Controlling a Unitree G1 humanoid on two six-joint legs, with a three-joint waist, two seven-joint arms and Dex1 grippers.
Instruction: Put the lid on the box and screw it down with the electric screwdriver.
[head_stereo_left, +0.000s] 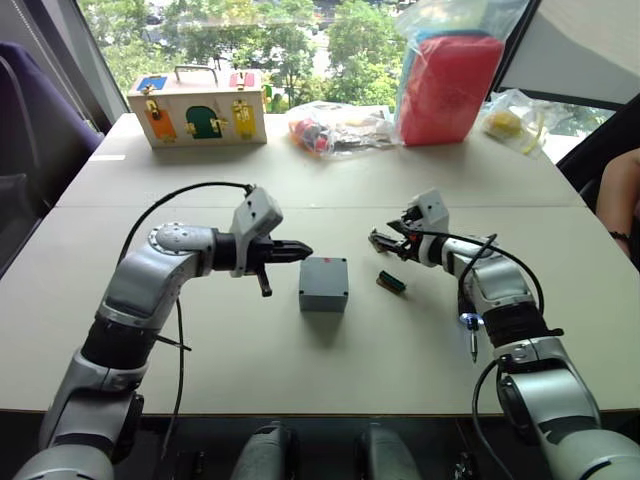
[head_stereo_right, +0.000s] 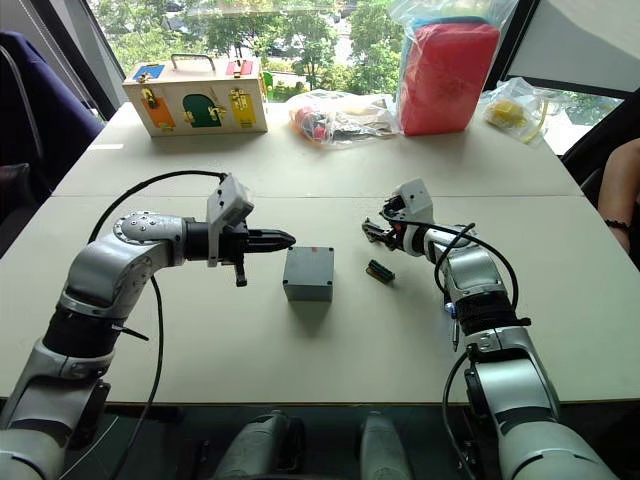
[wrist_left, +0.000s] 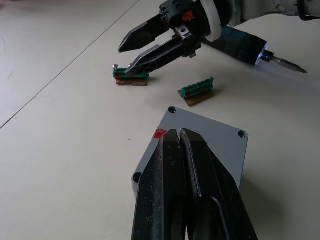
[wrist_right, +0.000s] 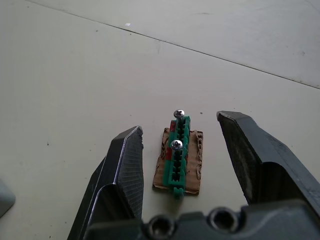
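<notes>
Near the middle of the pale bench (head_stereo_left: 120, 330) sits the grey box (head_stereo_left: 323, 283) w/ the lid (wrist_left: 200, 137) already on top; screw holes show at the corners, and a small red mark on one edge.

Left pincer (head_stereo_left: 300, 251) hovers just beside the box, on the robot's left of it, black fingers pressed together, holding nothing, pointing across toward the box.

Right pincer (head_stereo_left: 381, 240) is further off, on the robot's right & a bit beyond the box. Its fingers are apart, straddling a small green strip on a brown base (wrist_right: 177, 160) that carries two screws standing heads-up. A second green-brown piece (head_stereo_left: 391, 282) lies to the right of the box, nearer the robot than that one.

Electric screwdriver (head_stereo_left: 471, 330): black cylinder lying on the table beneath the right forearm, bit pointing toward the robot, lit at the tip. Its long axis runs roughly w/ the forearm, well apart from the box.

Judgement: lid placed, no screws in yet. Next move likely turns on the right arm; the screw strip lies directly betw. its open fingers, its long axis running away from the wrist, so closing would catch the strip across its width.

At the far edge: wooden box w/ coloured doors (head_stereo_left: 198, 108), bagged items.
</notes>
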